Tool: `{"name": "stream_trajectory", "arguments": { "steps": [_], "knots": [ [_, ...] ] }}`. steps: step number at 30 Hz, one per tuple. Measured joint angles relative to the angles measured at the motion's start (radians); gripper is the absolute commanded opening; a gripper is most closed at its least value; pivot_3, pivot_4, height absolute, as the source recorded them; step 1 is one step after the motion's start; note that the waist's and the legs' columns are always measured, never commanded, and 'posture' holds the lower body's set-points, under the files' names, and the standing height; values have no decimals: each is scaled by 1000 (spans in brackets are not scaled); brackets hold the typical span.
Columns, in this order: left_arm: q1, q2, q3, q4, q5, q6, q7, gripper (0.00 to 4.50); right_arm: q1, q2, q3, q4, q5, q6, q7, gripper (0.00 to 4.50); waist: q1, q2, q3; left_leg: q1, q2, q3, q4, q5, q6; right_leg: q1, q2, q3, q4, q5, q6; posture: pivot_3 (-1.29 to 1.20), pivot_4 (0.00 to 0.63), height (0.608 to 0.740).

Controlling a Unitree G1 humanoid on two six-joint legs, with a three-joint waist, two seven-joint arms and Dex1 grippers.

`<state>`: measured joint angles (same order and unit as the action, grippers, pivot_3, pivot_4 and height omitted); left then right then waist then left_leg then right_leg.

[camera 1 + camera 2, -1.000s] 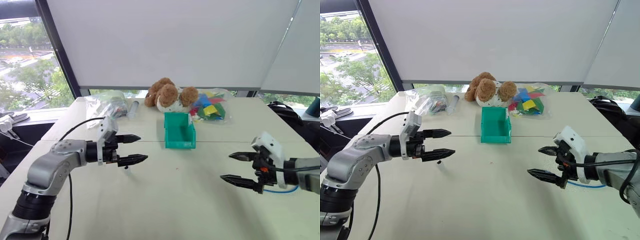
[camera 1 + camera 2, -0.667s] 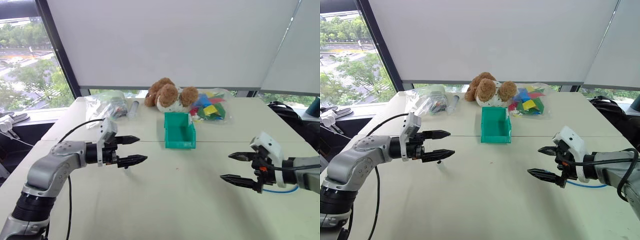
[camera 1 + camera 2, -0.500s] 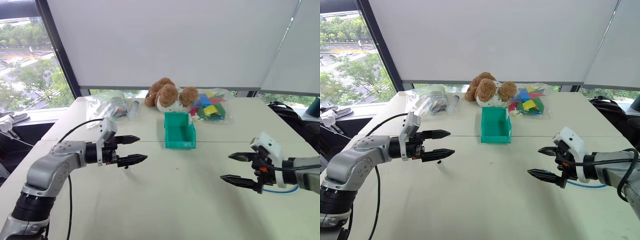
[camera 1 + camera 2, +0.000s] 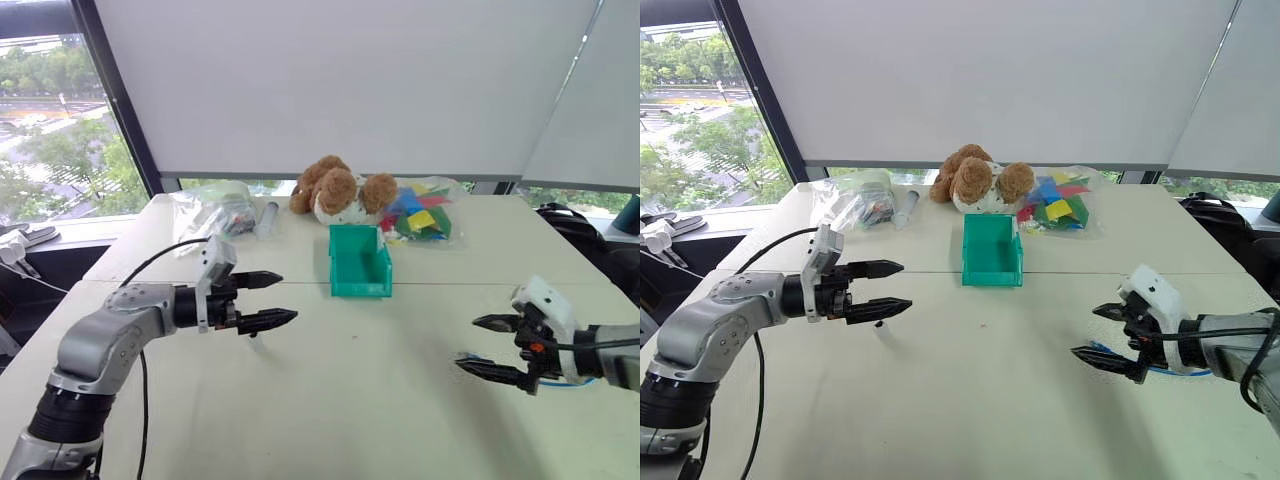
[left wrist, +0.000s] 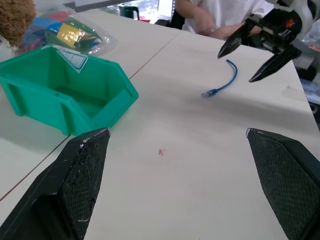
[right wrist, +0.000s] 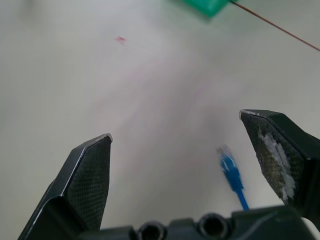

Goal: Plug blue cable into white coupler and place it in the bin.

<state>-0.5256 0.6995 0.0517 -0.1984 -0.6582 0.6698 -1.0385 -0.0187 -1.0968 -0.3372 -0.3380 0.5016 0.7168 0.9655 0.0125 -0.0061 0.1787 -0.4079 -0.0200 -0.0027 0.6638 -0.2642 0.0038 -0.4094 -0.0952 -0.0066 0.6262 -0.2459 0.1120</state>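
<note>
The blue cable [image 5: 223, 84] lies on the table at the right, its plug [image 6: 230, 170] just below my right gripper [image 4: 1084, 331]. That gripper hangs open a little above the cable and holds nothing. The teal bin [image 4: 345, 262] stands open-topped at the middle of the table, in front of the teddy bear. To the bin's left, my left gripper [image 4: 288, 296] points right, open and empty. A tiny speck [image 4: 878, 326] lies under its fingertips, too small to identify. I cannot make out the white coupler.
A brown teddy bear [image 4: 335, 188] sits behind the bin. A bag of coloured pieces [image 4: 420, 215] lies to its right, and clear bags [image 4: 215, 208] and a tube [image 4: 268, 215] to its left. A person [image 5: 215, 15] sits beyond the table's right end.
My right gripper has moved right and down, closer to the blue cable's plug, still open. The left gripper has stayed where it was.
</note>
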Motion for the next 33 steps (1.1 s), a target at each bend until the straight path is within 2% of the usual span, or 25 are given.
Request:
{"name": "stream_trajectory", "arguments": {
  "steps": [6,13,20,23,30,33],
  "knots": [
    [-2,-14,-8,1,12,-3,-1,4500,6,16,51,263,-94,-163,65,4471,-1,0,0,0,0,0,0,0,0,0,1,0,1,1,1,0,150,740],
    [-17,-14,-30,1,18,-5,-4,4500,-79,77,167,516,-171,-315,125,4471,-5,0,0,1,0,1,1,0,0,0,1,1,2,1,2,0,150,740],
    [-19,-12,-30,0,18,-5,-4,4500,-154,109,210,648,-215,-426,159,4471,-6,0,0,2,0,1,2,0,0,1,1,1,2,1,2,0,150,740],
    [-19,-12,-30,0,18,-5,-4,4500,-170,115,213,686,-226,-456,170,3691,-7,0,0,3,0,1,2,0,0,2,1,1,2,1,2,0,150,740],
    [-19,-12,-30,0,21,-5,-3,4500,-189,116,237,727,-274,-551,190,133,-6,-2,-2,4,0,0,2,0,0,4,1,1,2,1,2,0,150,740],
    [-22,-12,-30,1,24,-6,-3,4500,-184,115,240,715,-290,-563,189,60,-6,-4,-3,5,0,0,2,0,0,5,1,1,2,1,2,0,150,740]
  ]
}}
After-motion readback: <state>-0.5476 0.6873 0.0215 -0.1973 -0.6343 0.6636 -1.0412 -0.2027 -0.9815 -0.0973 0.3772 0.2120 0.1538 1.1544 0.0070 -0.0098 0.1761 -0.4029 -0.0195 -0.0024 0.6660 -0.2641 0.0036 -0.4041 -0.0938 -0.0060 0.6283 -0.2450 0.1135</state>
